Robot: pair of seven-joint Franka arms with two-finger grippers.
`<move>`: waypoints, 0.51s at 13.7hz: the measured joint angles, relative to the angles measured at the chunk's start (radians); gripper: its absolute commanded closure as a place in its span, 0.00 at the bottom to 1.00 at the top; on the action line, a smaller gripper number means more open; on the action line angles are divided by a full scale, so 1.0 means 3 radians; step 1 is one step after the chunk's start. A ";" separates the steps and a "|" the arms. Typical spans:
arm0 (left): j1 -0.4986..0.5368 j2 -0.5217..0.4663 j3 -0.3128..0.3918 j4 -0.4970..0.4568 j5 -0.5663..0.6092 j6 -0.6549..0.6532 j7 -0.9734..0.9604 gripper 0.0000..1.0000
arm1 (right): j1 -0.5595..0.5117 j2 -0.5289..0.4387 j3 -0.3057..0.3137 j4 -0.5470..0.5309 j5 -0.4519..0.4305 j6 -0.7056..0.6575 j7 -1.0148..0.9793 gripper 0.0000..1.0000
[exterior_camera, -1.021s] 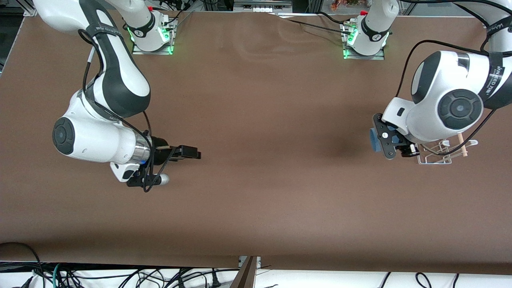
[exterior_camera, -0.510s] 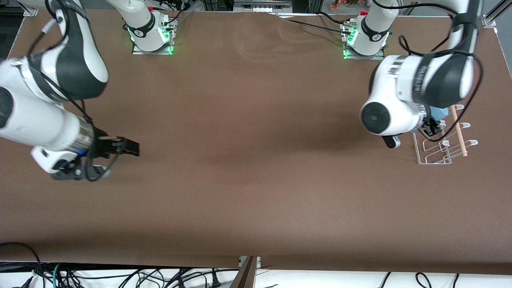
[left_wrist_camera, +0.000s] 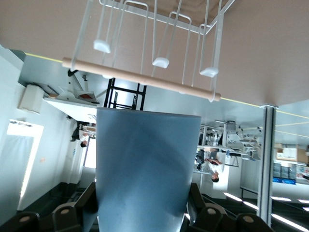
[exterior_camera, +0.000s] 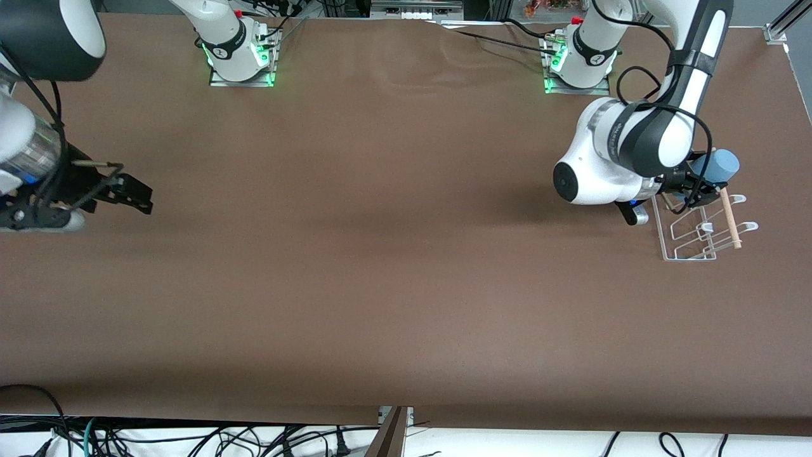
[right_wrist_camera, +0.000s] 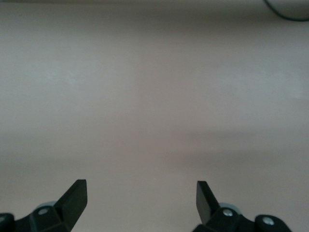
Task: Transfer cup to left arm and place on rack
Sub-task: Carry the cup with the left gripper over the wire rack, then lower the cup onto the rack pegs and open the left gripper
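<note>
Two Franka arms are shown at a brown table point(exterior_camera: 393, 266), one carrying and one empty. At the right of the front view, the left gripper point(exterior_camera: 694, 184) is held over the end of the white wire drying rack point(exterior_camera: 688, 244) that lies farther from the camera, toward the left arm's end of the table. Its fingers are clamped on the light-blue plastic cup point(exterior_camera: 715, 166), which is gripped by its sides and carried clear of the table. In the left wrist view the cup point(left_wrist_camera: 145, 166) fills the lower centre of the frame between the dark fingers point(left_wrist_camera: 77, 212), and the rack's upturned pegs point(left_wrist_camera: 161, 62) and its thin wooden rod point(left_wrist_camera: 140, 79) appear in the upper half, close to the cup's end but apparently not touching it.

At the left edge of the front view, the right gripper point(exterior_camera: 130, 190) is still moving away over bare table toward the right arm's end. Its fingers are seen apart and empty in the right wrist view point(right_wrist_camera: 140, 193).

By these signs, the handover is judged complete and the placing step is in hand. The next move is expected to call for the cup to be lined up with a peg, lowered onto it without catching the rod, and only then released.
</note>
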 measured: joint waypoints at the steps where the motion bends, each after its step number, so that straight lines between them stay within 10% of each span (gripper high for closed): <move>1: 0.0027 -0.0072 0.0002 -0.0185 0.0097 0.0101 -0.0107 0.98 | -0.0001 -0.0070 -0.0011 -0.0050 -0.0055 -0.0042 -0.0001 0.00; 7: 0.0230 -0.0135 0.0004 -0.0757 0.0607 0.0582 -0.0635 0.98 | -0.0001 -0.0133 -0.0020 -0.0147 -0.0129 -0.0071 -0.0227 0.00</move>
